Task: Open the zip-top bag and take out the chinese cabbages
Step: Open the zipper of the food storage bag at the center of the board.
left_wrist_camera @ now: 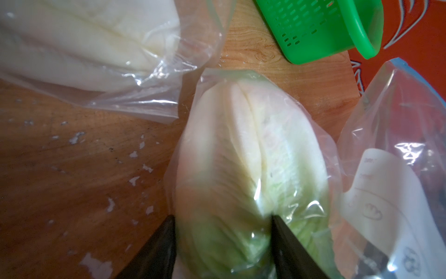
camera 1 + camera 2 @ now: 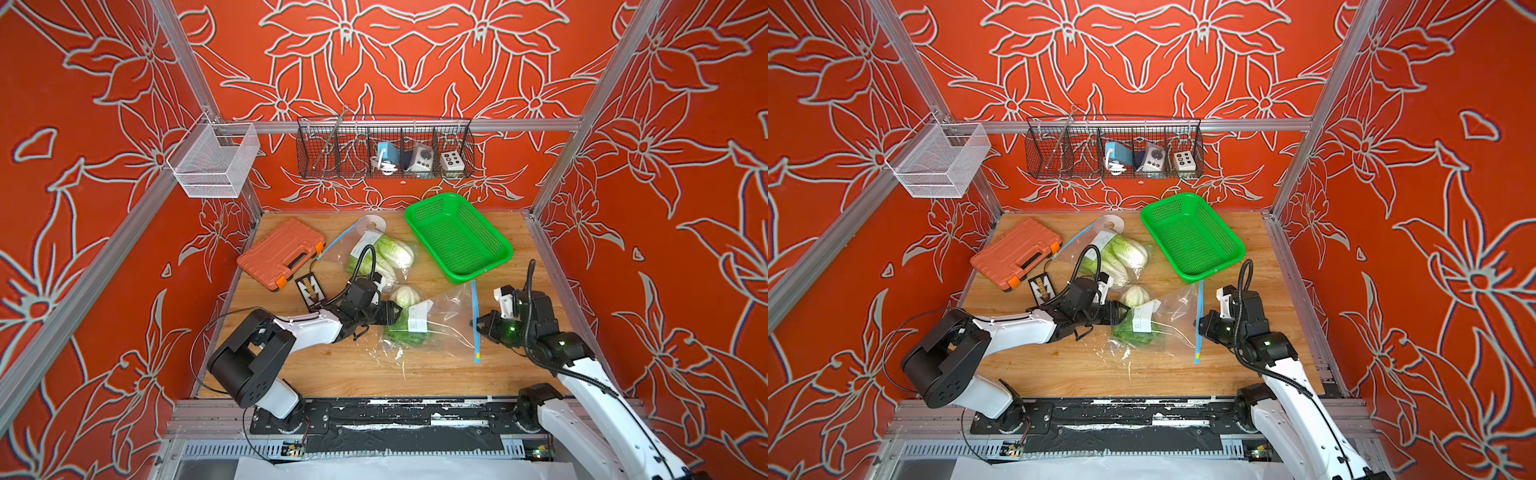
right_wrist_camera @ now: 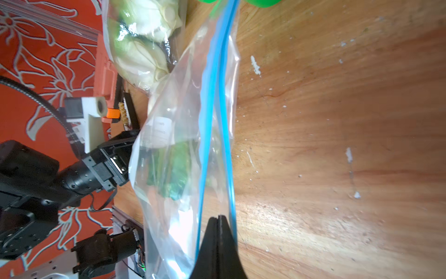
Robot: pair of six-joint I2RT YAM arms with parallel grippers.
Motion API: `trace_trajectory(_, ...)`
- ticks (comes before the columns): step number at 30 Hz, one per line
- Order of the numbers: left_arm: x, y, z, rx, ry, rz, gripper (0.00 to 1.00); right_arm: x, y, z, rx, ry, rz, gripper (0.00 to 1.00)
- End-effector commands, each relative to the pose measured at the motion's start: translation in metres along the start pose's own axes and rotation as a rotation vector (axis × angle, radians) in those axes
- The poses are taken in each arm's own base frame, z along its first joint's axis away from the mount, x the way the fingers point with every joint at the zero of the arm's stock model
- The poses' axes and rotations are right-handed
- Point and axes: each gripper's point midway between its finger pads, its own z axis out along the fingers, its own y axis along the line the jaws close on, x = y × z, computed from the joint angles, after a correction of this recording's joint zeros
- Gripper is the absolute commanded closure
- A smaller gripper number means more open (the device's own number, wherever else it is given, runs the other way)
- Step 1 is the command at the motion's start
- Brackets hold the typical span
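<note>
Although the two blue zip tracks point(image 3: 210, 72) of the near clear plastic zip-top bag point(image 2: 449, 316) stand apart in the right wrist view, which suggests its mouth is at least partly open, no cabbage lies bare on the wooden counter point(image 2: 353, 365). The right end effector point(image 3: 218, 221) is shut on nothing at that zip edge, its closed tips between the two tracks at the mouth of the bag. At the opposite end the left end effector point(image 1: 220, 217) stands at a middling width, its fingers pressed on either side of the leafy end of one small oblong chinese cabbage point(image 1: 253, 157), white at the base and green at the tip. Clear film lies between fingers and leaves, and I cannot tell whether that is the bag's own wall. Two more chinese cabbages point(image 2: 397, 251) lie in a second clear bag point(image 2: 340, 249) farther back, between the orange plastic case point(image 2: 278, 253) and the empty green perforated plastic basket point(image 2: 461, 245). By my reading, opening is begun on one bag and every removal is left to do.
</note>
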Motion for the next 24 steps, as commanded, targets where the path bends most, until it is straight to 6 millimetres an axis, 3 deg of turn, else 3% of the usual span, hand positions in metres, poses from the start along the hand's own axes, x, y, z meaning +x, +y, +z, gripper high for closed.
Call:
trace_trajectory(1, 0.022, 0.014, 0.002, -0.057, 0.079, -0.002, 0.42, -0.019, 0.026, 0.008, -0.142, -0.039, 0.020, 0.97)
trace_trajectory(7, 0.021, 0.014, 0.001, -0.057, 0.076, 0.000, 0.42, -0.030, 0.043, 0.022, -0.204, 0.015, -0.004, 0.82)
trace_trajectory(15, 0.021, 0.015, 0.000, -0.057, 0.070, 0.000, 0.42, -0.024, 0.030, 0.039, -0.165, 0.098, 0.021, 0.64)
trace_trajectory(19, 0.022, 0.015, 0.000, -0.055, 0.071, -0.003, 0.42, -0.022, 0.043, 0.042, -0.236, 0.124, 0.016, 0.51)
trace_trajectory(20, 0.022, 0.015, 0.000, -0.056, 0.070, -0.004, 0.42, -0.022, 0.046, 0.042, -0.246, 0.124, 0.011, 0.55)
trace_trajectory(22, 0.022, 0.014, 0.000, -0.052, 0.071, -0.002, 0.42, -0.024, 0.053, 0.040, -0.282, 0.112, 0.009, 0.80)
trace_trajectory(24, 0.022, 0.015, 0.000, -0.051, 0.070, -0.002, 0.41, -0.024, 0.059, 0.039, -0.314, 0.122, 0.019, 0.94)
